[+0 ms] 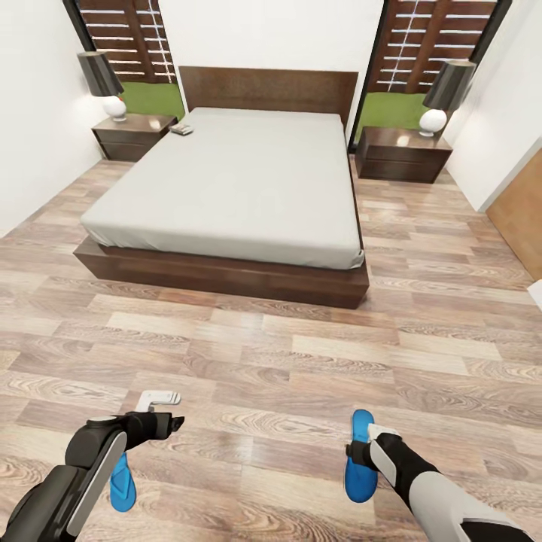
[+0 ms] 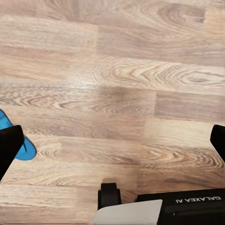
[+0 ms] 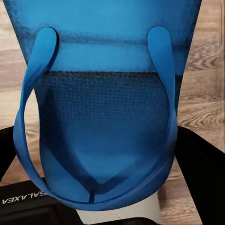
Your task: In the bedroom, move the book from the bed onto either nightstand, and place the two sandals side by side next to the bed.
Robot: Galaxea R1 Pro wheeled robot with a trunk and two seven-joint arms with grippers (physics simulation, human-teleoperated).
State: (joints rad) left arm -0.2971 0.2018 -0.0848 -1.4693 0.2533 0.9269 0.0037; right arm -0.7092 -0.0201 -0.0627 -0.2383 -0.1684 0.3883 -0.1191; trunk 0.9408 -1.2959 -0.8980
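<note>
- The bed point(image 1: 233, 188) stands against the far wall, a nightstand point(image 1: 134, 135) at each head corner; wide bare floor point(image 1: 301, 361) runs from its foot edge to the robot.
- The book point(image 1: 181, 129) lies at the mattress's head corner nearest the left-hand nightstand.
- The right gripper point(image 1: 360, 455) is clenched on one blue sandal point(image 3: 101, 126), well short of the bed's foot.
- The left gripper point(image 1: 167, 423) looks released; the other sandal point(image 1: 121, 482) lies beneath that arm.

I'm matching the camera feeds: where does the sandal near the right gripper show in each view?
Head view: sandal low, right of centre, at the right gripper.
Right wrist view: sandal close up, straps visible.
Left wrist view: I can't place it; a blue edge there is unidentified.
Shared landmark: wood-plank floor.
</note>
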